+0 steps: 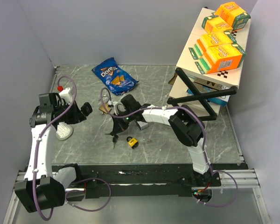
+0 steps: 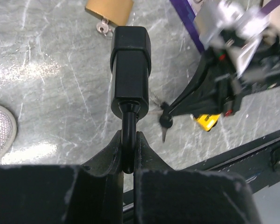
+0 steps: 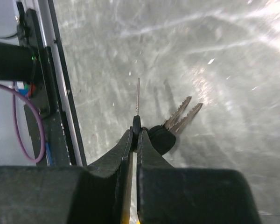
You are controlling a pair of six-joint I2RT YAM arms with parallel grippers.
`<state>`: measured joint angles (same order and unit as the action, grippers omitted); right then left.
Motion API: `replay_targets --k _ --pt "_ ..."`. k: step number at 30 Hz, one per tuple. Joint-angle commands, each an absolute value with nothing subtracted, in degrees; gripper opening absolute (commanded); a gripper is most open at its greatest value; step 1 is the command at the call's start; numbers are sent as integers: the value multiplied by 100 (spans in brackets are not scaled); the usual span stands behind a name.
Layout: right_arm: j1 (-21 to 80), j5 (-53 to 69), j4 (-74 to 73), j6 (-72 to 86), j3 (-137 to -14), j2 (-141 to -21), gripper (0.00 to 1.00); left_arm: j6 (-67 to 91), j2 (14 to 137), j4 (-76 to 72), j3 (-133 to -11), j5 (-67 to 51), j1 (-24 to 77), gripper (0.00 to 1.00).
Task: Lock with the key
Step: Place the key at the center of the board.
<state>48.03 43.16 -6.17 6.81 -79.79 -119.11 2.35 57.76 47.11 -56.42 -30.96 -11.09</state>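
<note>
My left gripper (image 2: 129,140) is shut on the shackle of a black padlock (image 2: 130,70) and holds it above the table; in the top view the padlock (image 1: 86,110) is at the left. My right gripper (image 3: 136,133) is shut on the black head of a key (image 3: 138,95), blade pointing away from the fingers. Two more keys (image 3: 181,115) hang beside it from the same bunch. In the top view the right gripper (image 1: 115,134) is at table centre, right of the black padlock and apart from it. It also shows in the left wrist view (image 2: 165,119).
A brass padlock (image 1: 104,108) with keys lies behind the grippers, and a yellow padlock (image 1: 131,142) lies just right of the right gripper. A white mesh object (image 1: 64,132) lies at the left. A Doritos bag (image 1: 114,74) lies at the back. A shelf with orange boxes (image 1: 219,42) stands back right.
</note>
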Motion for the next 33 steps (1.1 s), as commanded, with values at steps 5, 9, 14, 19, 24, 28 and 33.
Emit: replay_targets --k 5,9,14,19,24,28,33 --pt "4808 4860 -422 1045 -8262 -12155 0 -413 6012 4456 -5941 -3577 -1116 1" --pt "4869 4974 -273 1108 -7920 -12076 0 -492 6021 4456 -5915 -3586 -1116 1" --pt "4887 4887 -246 994 -7770 -12032 8 -702 5968 4534 -5854 -3901 -1116 1" --pt "4781 4913 -290 774 -7919 -11681 60 -1221 5889 4772 -5906 -4358 -1116 1" --pt "4667 5035 -282 501 -8156 -11076 87 -2195 5731 5332 -5888 -5174 -1116 1" --pt "4527 5325 -159 220 -8034 -10583 94 -4180 5625 6739 -6108 -5861 -1116 1" --pt "4430 5870 -105 -279 -7840 -10091 99 -6161 5502 7866 -6161 -6214 -1108 1"
